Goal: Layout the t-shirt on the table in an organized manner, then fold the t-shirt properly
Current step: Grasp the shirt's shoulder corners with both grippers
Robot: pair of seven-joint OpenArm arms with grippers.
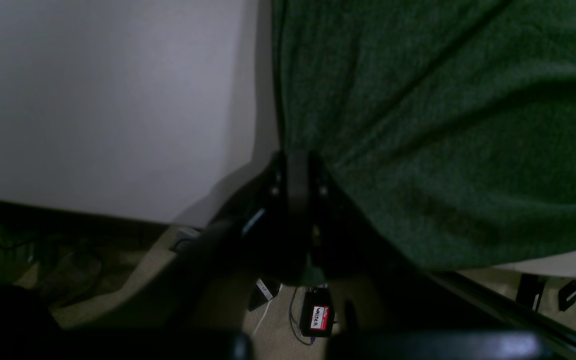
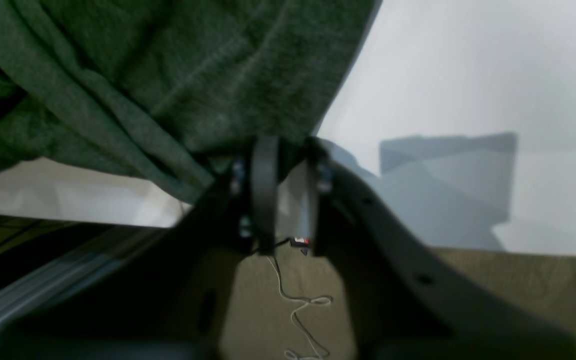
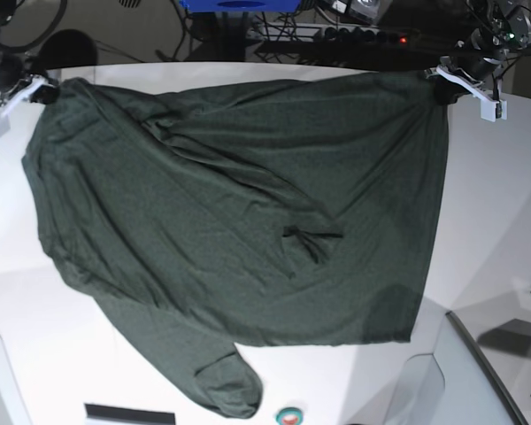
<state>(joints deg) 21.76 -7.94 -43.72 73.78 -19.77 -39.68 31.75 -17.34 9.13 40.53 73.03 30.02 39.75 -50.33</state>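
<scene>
Base view: shirt (image 3: 239, 239) spread across bench (image 3: 496, 230), still wrinkled, one sleeve trailing toward the near edge. Left fingers (image 1: 298, 172) pinch a far corner; right fingers are still closing at the other. Layout nearly done; folding not started.

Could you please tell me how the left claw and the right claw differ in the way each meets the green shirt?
The left claw is pinched shut on the dark green soft t-shirt, with no gap showing; the right claw shows white tabletop between its fingers. In the base view, the left claw is at the right far corner, the right claw at the left. Both are at the shirt's far edge, over the smooth white table.
</scene>
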